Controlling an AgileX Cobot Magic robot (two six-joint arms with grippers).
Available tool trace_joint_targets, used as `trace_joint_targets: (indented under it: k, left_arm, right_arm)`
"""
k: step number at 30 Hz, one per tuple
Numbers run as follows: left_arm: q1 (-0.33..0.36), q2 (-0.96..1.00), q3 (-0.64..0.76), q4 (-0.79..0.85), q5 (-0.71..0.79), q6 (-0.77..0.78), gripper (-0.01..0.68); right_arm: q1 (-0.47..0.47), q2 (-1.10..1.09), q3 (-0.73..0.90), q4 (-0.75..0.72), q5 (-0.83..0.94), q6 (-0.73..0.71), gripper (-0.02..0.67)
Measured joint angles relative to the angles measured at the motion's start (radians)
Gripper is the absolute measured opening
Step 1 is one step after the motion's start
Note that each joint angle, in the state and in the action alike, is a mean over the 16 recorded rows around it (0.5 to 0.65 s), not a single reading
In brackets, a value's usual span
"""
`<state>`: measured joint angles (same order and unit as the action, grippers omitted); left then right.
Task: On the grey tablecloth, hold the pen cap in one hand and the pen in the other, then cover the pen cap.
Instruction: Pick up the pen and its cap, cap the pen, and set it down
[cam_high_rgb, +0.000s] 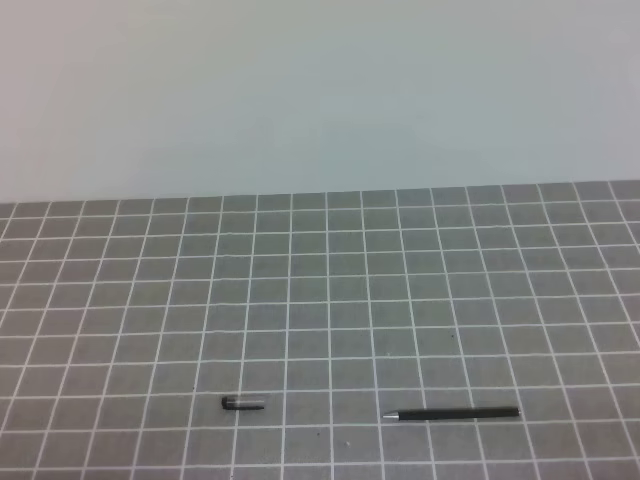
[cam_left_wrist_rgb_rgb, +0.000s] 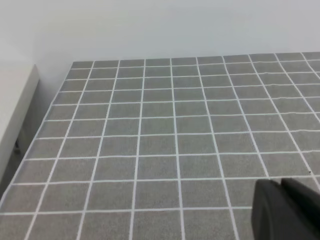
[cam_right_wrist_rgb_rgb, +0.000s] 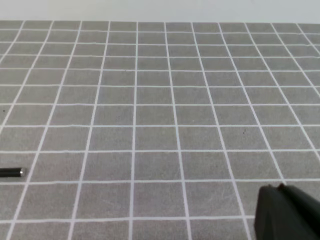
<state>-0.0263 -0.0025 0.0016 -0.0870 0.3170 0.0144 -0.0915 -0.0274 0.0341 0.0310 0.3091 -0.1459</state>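
Both hands, left (cam_left_wrist_rgb_rgb: 287, 210) and right (cam_right_wrist_rgb_rgb: 287, 212), seemingly closed empty above grey tablecloth (cam_high_rgb: 400, 280); pen (cam_high_rgb: 452, 413) right of pen cap (cam_high_rgb: 243, 403).

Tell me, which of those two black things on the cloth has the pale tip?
The pen, the longer stick lying on the right; its silvery tip points left toward the stubby pen cap, which is mostly dark.

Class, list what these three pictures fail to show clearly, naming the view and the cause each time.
- Short black tube pen cap: exterior high view, too small to show its clip.
- Slim black stick pen: right wrist view, cut off by the left edge.
- Left gripper and right gripper: wrist views, cut off at the bottom corner.
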Motion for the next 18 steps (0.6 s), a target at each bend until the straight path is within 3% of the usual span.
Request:
trace_joint_targets:
  k: [8, 18]
  left_arm:
    - [0.0, 0.0, 0.0, 0.009, -0.041, 0.0, -0.003]
    - [0.0, -0.001, 0.0, 0.016, -0.214, 0.001, -0.003]
  right_arm:
    - [0.0, 0.0, 0.0, -0.001, 0.0, 0.0, -0.003]
    - [0.0, 0.0, 0.0, -0.008, -0.001, 0.0, -0.003]
